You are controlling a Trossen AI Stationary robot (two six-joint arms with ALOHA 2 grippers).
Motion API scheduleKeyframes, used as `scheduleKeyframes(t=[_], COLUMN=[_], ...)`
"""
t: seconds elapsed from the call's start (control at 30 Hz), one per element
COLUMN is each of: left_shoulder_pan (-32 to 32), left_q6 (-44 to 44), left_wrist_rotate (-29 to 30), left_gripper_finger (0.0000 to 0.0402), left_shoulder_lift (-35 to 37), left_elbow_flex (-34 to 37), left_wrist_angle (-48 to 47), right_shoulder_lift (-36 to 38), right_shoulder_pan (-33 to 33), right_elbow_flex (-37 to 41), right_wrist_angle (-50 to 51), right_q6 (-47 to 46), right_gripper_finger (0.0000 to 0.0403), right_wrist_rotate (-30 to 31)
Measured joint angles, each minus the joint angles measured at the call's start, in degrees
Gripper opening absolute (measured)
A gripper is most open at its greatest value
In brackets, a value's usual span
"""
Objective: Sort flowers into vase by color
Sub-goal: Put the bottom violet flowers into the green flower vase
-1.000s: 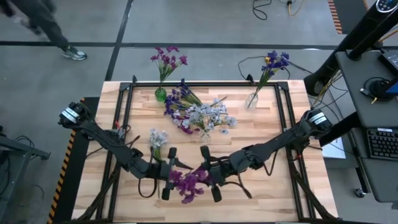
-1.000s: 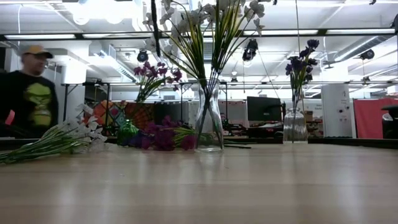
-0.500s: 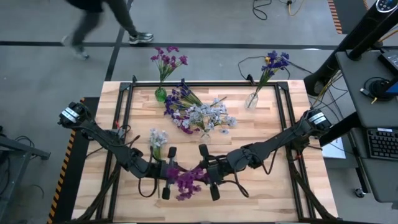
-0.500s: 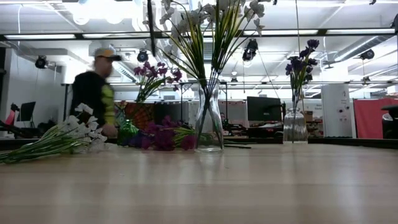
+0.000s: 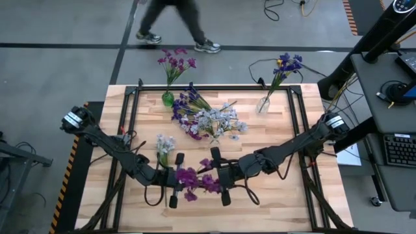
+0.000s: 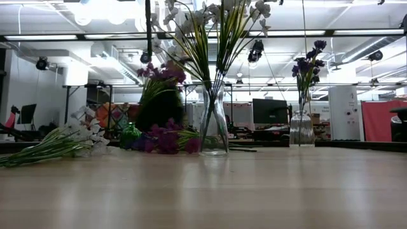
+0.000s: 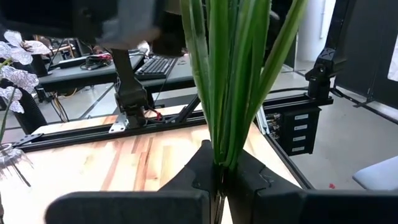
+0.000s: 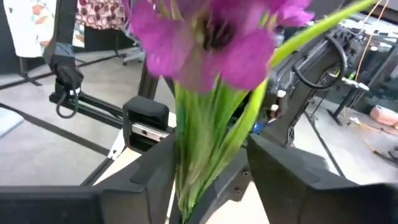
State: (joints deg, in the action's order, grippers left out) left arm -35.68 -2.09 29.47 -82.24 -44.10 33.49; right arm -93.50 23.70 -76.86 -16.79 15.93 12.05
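Observation:
A bunch of magenta-purple flowers (image 5: 195, 179) hangs above the table's near middle, between my two grippers. My left gripper (image 5: 174, 178) is shut on its green stems (image 7: 231, 74). My right gripper (image 5: 219, 177) is open, one finger on either side of the same stems (image 8: 202, 155), below a magenta blossom (image 8: 208, 37). At the far edge, a small green vase (image 5: 168, 99) holds magenta flowers and a clear vase (image 5: 262, 104) holds blue-violet ones. A clear vase (image 6: 214, 124) at mid-table holds white flowers. My left gripper pinches the bundle of several green stems (image 7: 219, 160) between its two fingers. The fingers are level and come from the table's left. The stems rise out of the fingers, and the bunch is lifted clear of the table.
Loose blue-violet and magenta flowers (image 5: 195, 112) lie in a heap on the table beside the middle vase. A white spray (image 5: 164, 145) lies near my left arm. A person (image 5: 175, 19) walks on the floor beyond the far edge.
My left gripper has shut on the magenta bunch's stems and my right gripper has opened around them. The blossoms are still between the two grippers. A person has walked from left to right behind the table.

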Motion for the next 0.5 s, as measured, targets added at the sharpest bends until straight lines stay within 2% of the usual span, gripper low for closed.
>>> scheduleKeyframes(t=[0.13,0.5], left_shoulder_pan=[0.00,-0.17], left_q6=[0.17,2.77], left_wrist_rotate=[0.41,11.09], left_gripper_finger=[0.0004,0.0004], left_shoulder_lift=[1.18,10.92], left_elbow_flex=[-0.02,-0.02], left_wrist_angle=[-1.80,-15.45], right_shoulder_lift=[2.52,7.88], right_shoulder_pan=[0.00,-0.11], right_elbow_flex=[0.00,0.04], right_wrist_angle=[4.22,15.54], right_q6=[-2.46,-8.13], right_gripper_finger=[0.0213,0.0233], right_wrist_rotate=[0.07,1.38])
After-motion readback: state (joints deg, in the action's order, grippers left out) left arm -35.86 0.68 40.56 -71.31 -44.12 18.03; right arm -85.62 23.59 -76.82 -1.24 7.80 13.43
